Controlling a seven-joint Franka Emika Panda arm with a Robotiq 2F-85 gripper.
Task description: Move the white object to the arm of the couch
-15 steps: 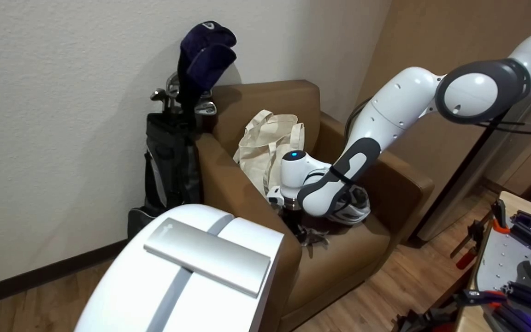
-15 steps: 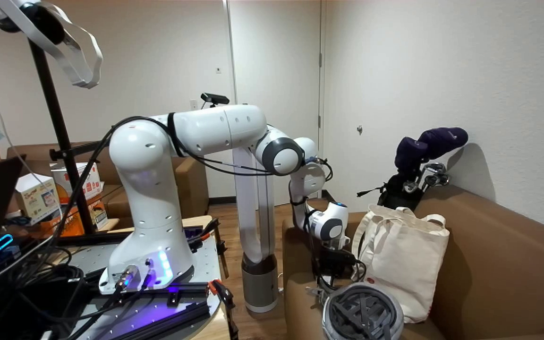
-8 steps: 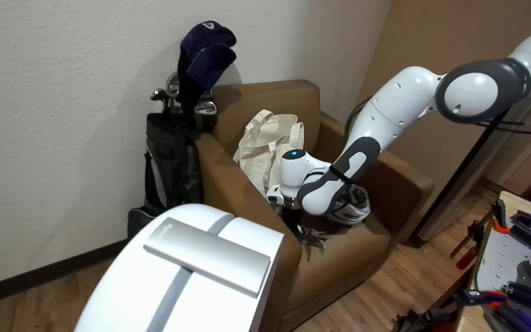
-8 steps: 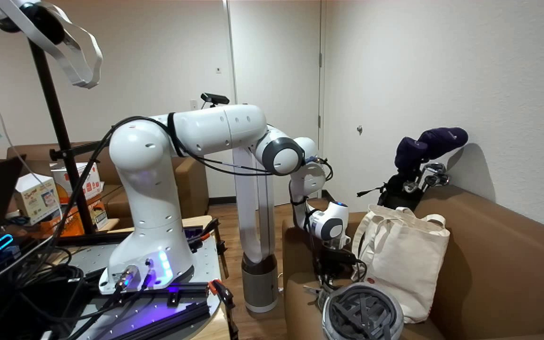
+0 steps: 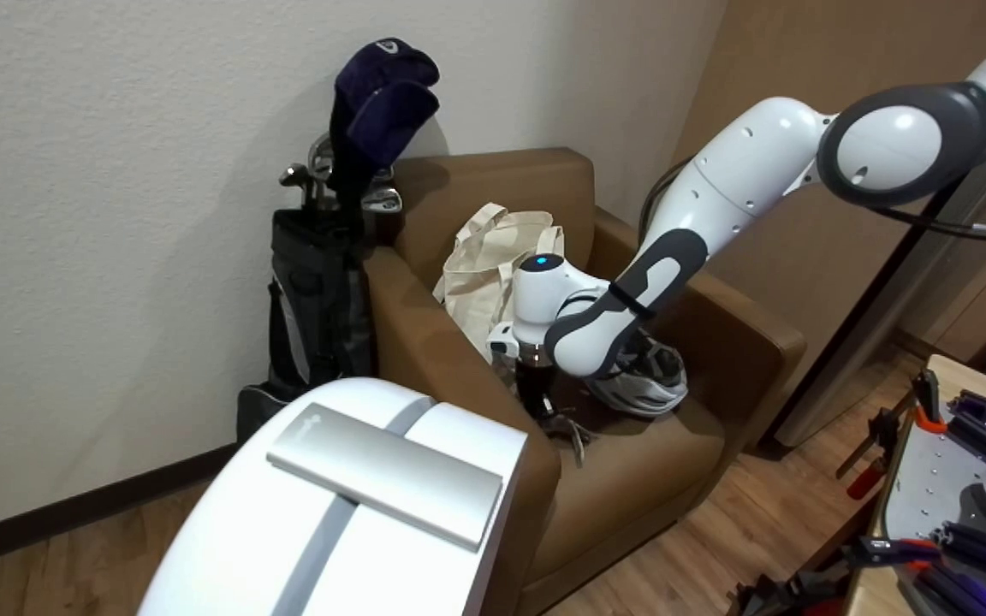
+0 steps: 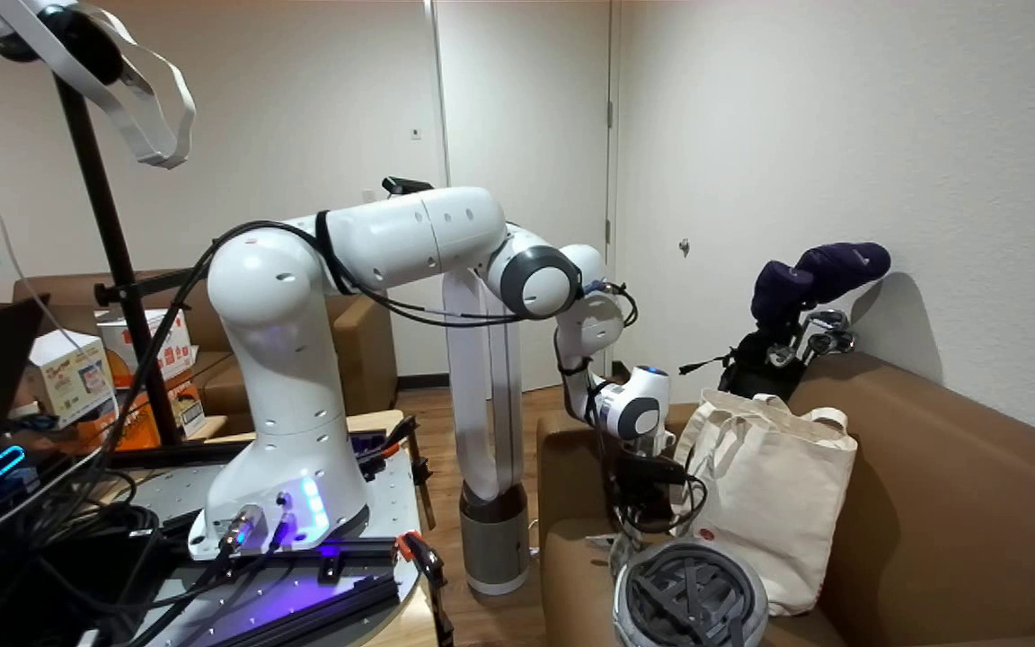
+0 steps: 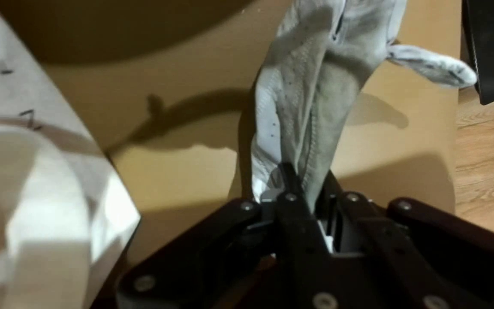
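Note:
The white object is a soft, crumpled glove (image 7: 311,90) with stitched seams, in the wrist view. My gripper (image 7: 310,182) is shut on its lower end between the fingertips. In an exterior view the glove (image 5: 577,438) hangs at the tip of my gripper (image 5: 549,415) above the seat, close to the couch arm (image 5: 450,359). In an exterior view the glove (image 6: 623,550) is partly hidden by the helmet and the dark gripper (image 6: 648,503). Whether any part of it still touches the seat I cannot tell.
A cream tote bag (image 5: 480,274) and a helmet (image 5: 643,385) lie on the couch seat by the gripper. A golf bag (image 5: 322,299) stands beyond the couch arm. A white rounded appliance (image 5: 288,505) stands in front of it. The tote bag (image 7: 54,98) fills the wrist view's left side.
My arm and gripper have risen slightly. The glove has come up with the gripper and hangs more narrowly, no longer spread on the seat.

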